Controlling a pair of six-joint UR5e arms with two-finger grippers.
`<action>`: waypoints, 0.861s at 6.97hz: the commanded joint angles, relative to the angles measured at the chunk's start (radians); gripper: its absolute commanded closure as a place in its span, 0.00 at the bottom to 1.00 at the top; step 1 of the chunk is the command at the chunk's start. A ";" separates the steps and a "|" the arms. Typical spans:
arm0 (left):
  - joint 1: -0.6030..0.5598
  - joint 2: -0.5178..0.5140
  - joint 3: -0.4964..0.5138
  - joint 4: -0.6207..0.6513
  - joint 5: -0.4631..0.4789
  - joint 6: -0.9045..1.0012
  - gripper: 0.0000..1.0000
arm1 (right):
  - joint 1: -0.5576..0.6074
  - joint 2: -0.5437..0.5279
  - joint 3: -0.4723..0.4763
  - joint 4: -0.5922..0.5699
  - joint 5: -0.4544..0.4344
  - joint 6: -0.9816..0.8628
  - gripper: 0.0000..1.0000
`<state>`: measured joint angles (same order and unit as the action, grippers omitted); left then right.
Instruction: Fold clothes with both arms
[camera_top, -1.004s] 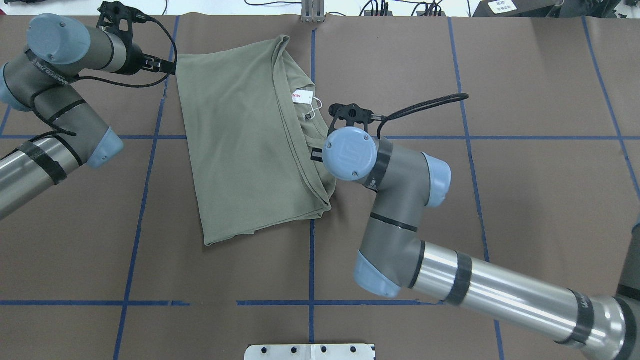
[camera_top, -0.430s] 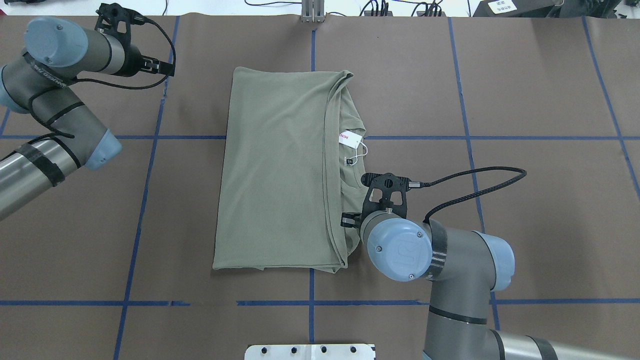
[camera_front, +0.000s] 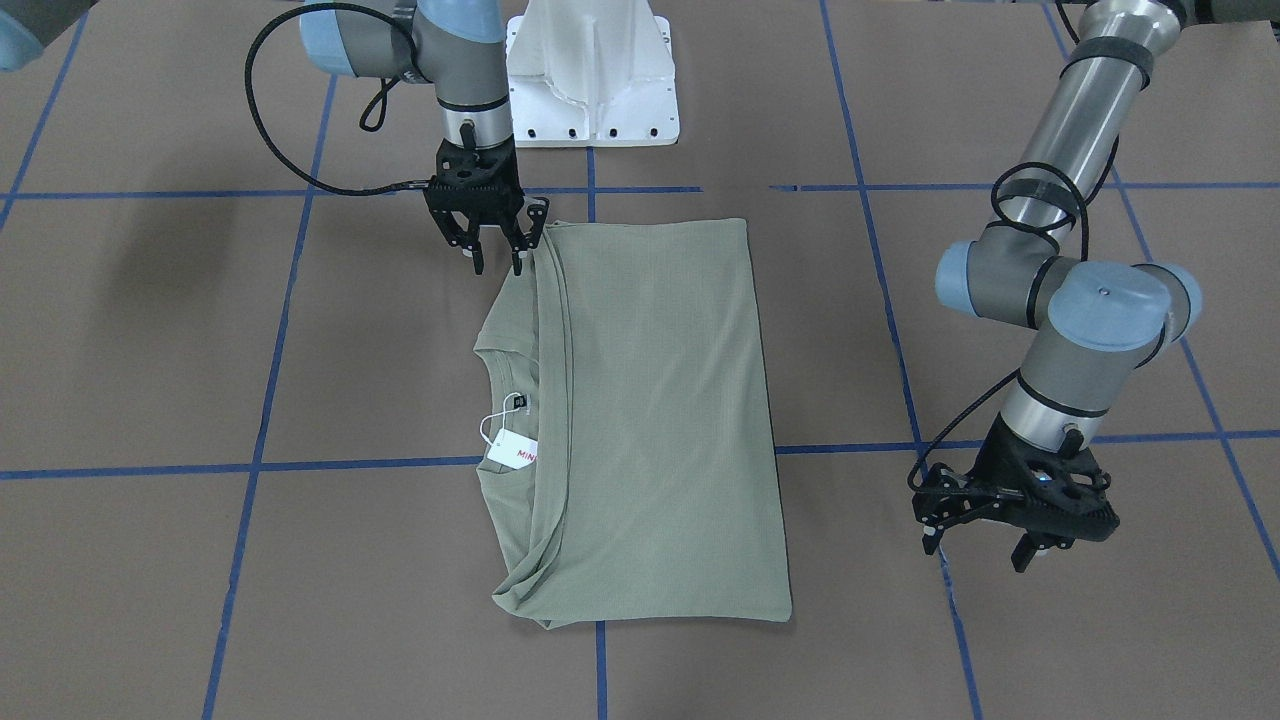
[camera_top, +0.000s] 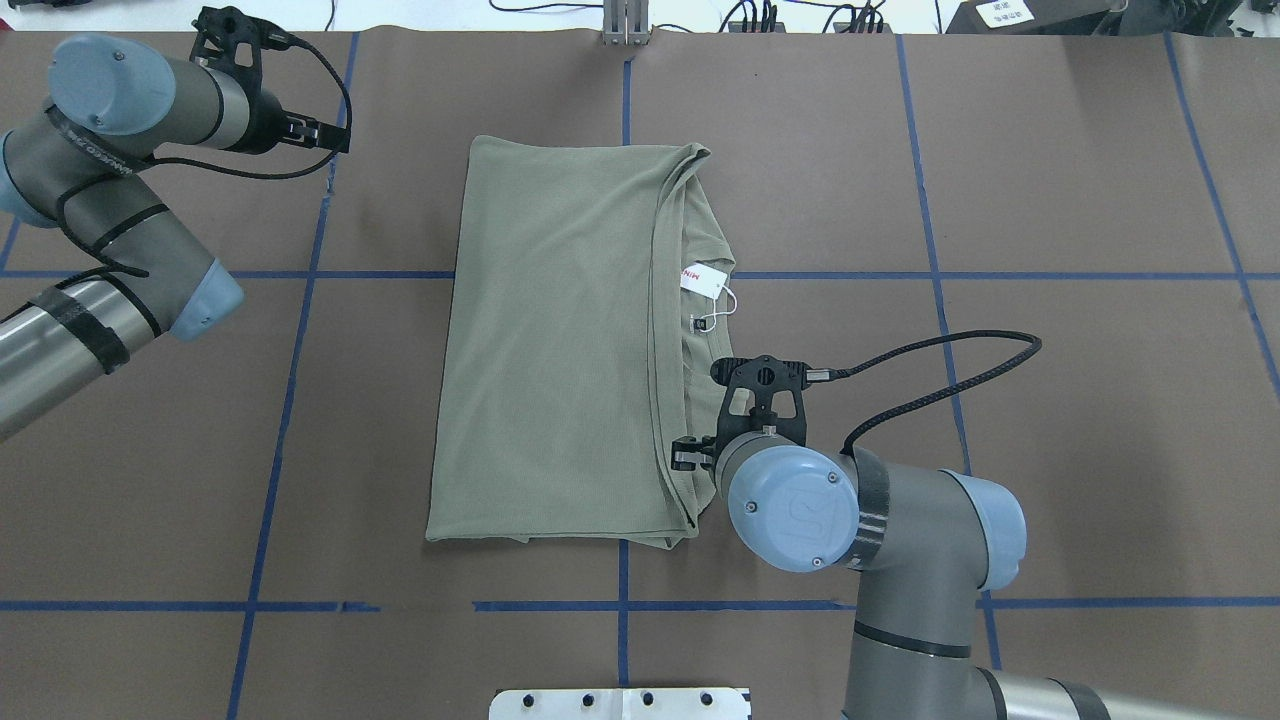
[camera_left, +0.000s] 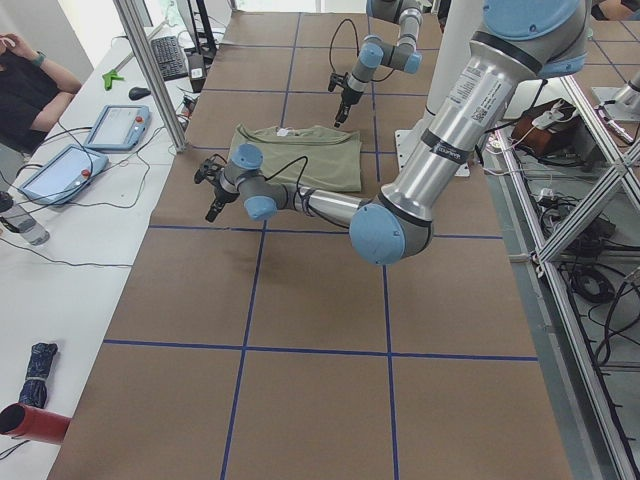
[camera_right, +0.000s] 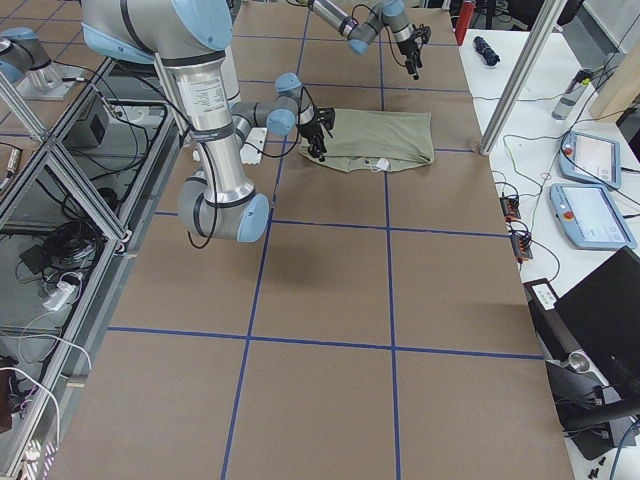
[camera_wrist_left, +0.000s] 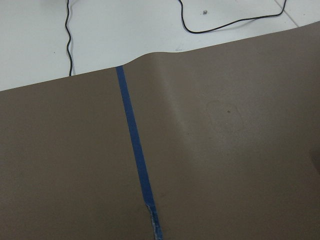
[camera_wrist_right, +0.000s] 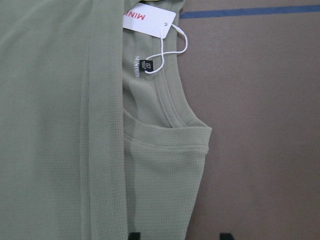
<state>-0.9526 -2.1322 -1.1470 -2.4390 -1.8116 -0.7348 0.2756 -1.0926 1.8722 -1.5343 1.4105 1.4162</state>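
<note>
Folded shirt lies flat mid-bench. Right claw, jaws apart, hovers at its shoulder edge, apparently for the next fold. Left claw, likewise apart, stands well clear.

Shirt dragged nearer, apparently released.

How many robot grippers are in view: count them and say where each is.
2. The right gripper sits over the shirt's collar-side edge, near the white pedestal. The left gripper hangs over bare table, apart from the shirt. None hidden.
</note>
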 joint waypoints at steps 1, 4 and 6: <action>0.000 0.002 0.000 0.000 0.000 0.000 0.00 | 0.010 0.103 -0.030 -0.097 0.114 -0.124 0.00; 0.000 0.002 0.001 0.000 0.000 0.000 0.00 | 0.008 0.200 -0.165 -0.122 0.177 -0.235 0.09; 0.002 0.002 0.001 0.000 0.000 0.000 0.00 | 0.010 0.197 -0.165 -0.144 0.174 -0.284 0.77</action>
<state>-0.9521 -2.1307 -1.1461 -2.4390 -1.8116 -0.7348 0.2842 -0.8966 1.7102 -1.6613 1.5854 1.1696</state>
